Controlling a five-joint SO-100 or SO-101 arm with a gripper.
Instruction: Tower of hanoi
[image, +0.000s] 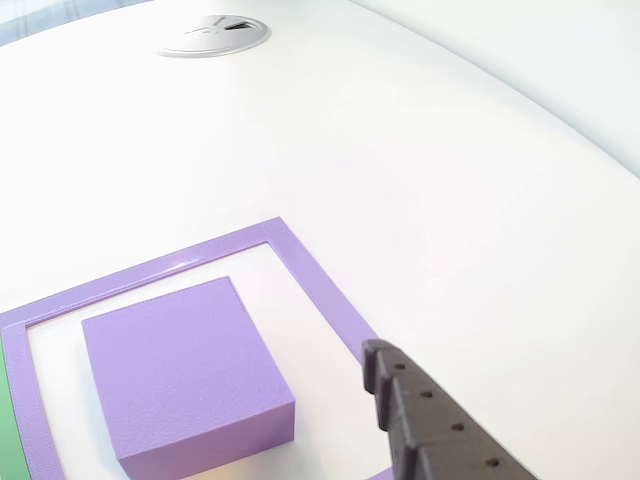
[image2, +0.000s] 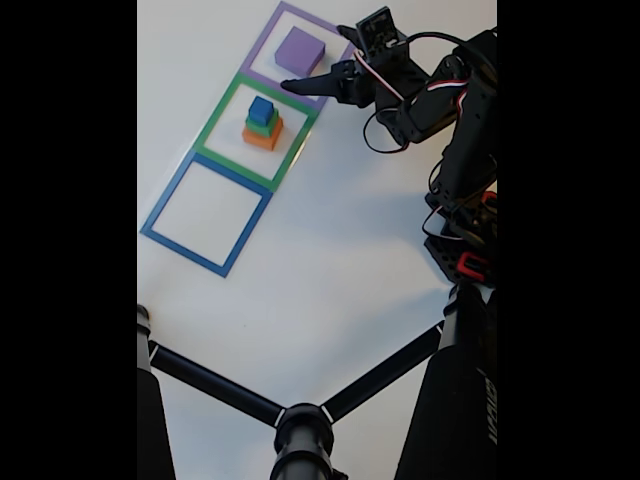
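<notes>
The purple block (image: 185, 375) (image2: 300, 50) sits alone inside the purple square outline (image: 310, 275) (image2: 262, 42). An orange block (image2: 262, 137), a green block (image2: 263, 125) and a blue cube (image2: 262, 109) are stacked widest to smallest inside the green outline (image2: 222, 113). My gripper (image2: 315, 62) hovers just right of the purple block in the fixed view, open, with nothing between its fingers. One black finger (image: 430, 420) shows at the lower right of the other view, beside the block and apart from it.
A blue outline (image2: 160, 210) lies below the green one with nothing inside. The arm's body and cables (image2: 460, 150) stand at the right. Black stand legs (image2: 290, 420) cross the bottom. A round cable grommet (image: 215, 37) sits at the far side of the white table.
</notes>
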